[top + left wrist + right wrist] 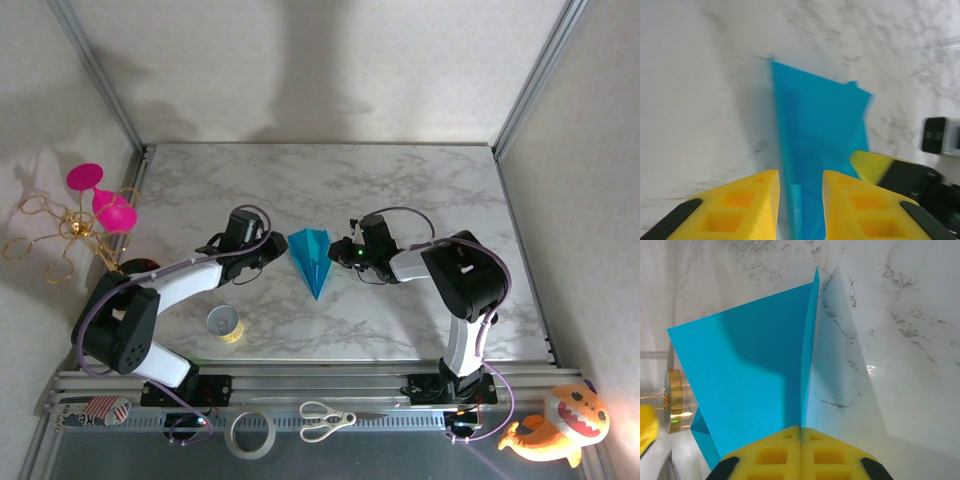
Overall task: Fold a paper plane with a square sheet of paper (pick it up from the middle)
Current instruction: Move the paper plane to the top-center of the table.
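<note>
Top view: the paper plane (312, 258) lies near the middle of the marble table (420, 190), between the two arms, with its pointed nose toward the near edge and its wide end toward the far edge. We see slanted creases and a centre ridge on it. The left gripper (800, 177) reaches in from the plane's left side. In its wrist view the yellow fingers (745, 205) stand apart with a clear gap, and a strip of the blue paper runs up between them; they are released, and we cannot tell whether either pad touches the sheet. The right gripper (801, 435) comes in from the plane's right side. In its wrist view the two yellow pads (775, 455) are pressed together with no gap, clenched on the upright ridge of the plane, and one wing spreads out to the left of the fold. A small can with a yellow label stands on the table near the left arm, apart from the plane. Scissors (325, 420) and a white tape roll (250, 435) lie on the rail in front of the arm bases.
</note>
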